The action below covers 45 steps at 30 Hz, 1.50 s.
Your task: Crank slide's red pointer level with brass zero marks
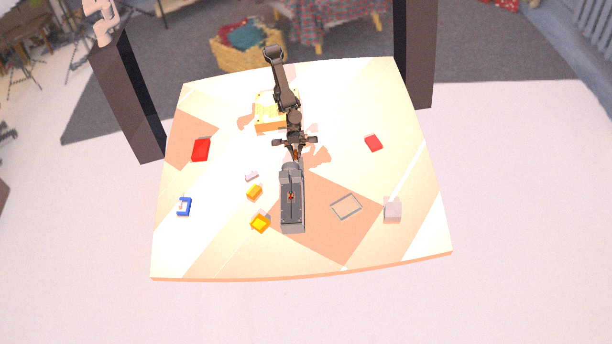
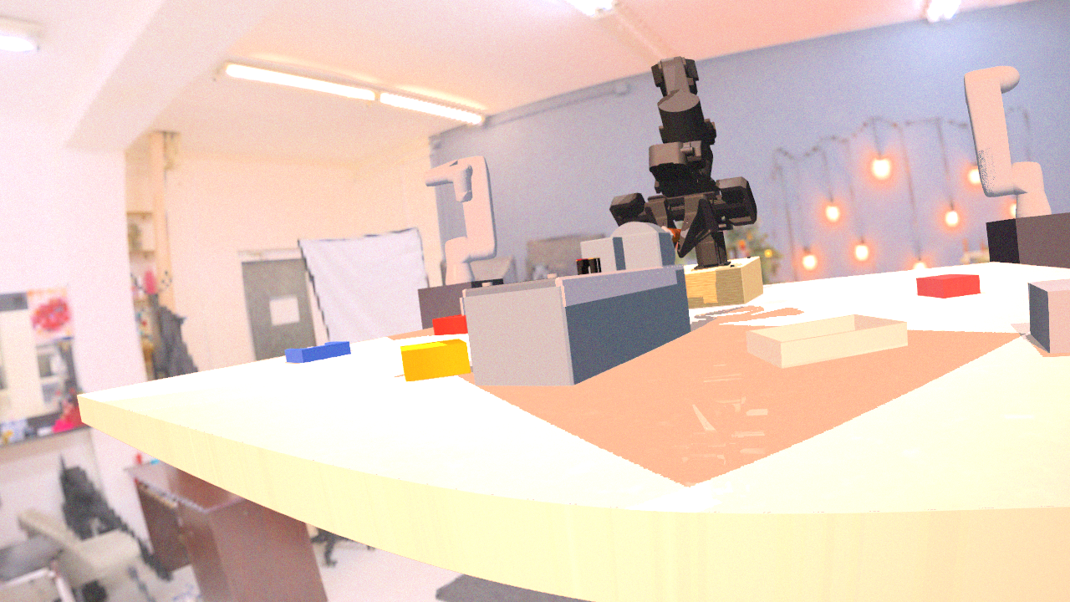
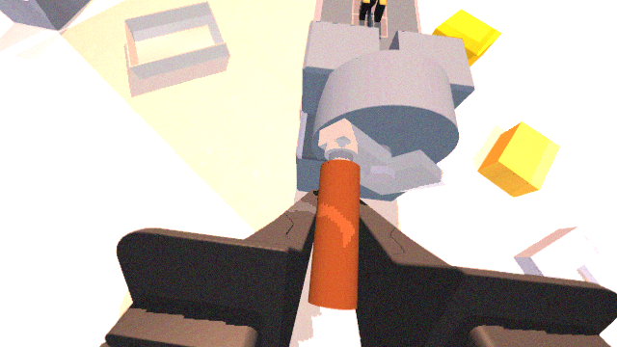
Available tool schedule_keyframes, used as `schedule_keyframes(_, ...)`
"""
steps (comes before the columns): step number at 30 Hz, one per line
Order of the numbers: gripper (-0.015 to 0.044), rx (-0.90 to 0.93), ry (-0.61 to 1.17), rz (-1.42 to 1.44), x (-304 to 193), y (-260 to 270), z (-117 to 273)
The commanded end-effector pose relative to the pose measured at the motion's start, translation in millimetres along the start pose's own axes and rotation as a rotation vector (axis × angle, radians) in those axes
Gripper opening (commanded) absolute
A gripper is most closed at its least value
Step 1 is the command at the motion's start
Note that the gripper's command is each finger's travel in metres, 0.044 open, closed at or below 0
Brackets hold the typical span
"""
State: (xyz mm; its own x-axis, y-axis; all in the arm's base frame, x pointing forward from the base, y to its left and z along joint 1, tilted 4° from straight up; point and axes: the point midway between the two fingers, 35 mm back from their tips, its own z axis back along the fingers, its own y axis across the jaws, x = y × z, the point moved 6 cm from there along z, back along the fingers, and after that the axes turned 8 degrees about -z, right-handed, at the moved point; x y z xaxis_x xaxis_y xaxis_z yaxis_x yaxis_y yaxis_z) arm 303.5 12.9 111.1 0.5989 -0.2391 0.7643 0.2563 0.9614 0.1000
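My gripper (image 1: 296, 158) (image 3: 331, 200) is shut on the orange crank handle (image 3: 335, 251) at the near end of the grey machine (image 1: 292, 227) (image 2: 523, 333). In the wrist view the handle stands between both fingers, its far end joined to the pale crank arm (image 3: 368, 150). The arm slants down to the right in front of the round grey drum (image 3: 386, 82). The slide's red pointer (image 1: 290, 196) shows small, around the middle of the machine's dark top, with brass-coloured bits beside it. Whether it is level with the zero marks is too small to tell. The wrist view cuts it off.
Two yellow blocks (image 1: 254, 192) (image 3: 518, 159) and a small pale part (image 1: 251, 176) lie left of the machine in the top view. A shallow tray (image 2: 845, 348) and a pale block (image 1: 392, 210) lie right. Red blocks (image 1: 200, 149) (image 1: 373, 143) and a blue piece (image 1: 183, 213) lie farther out.
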Motion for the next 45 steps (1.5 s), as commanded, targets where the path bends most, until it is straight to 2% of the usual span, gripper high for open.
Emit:
schedule_keyframes(1, 0.0000, 0.012, 0.009, 0.004, -5.5, 4.6, -5.2)
schedule_keyframes(45, 0.0000, 0.010, 0.010, 0.006, -33.3, -22.8, -36.2)
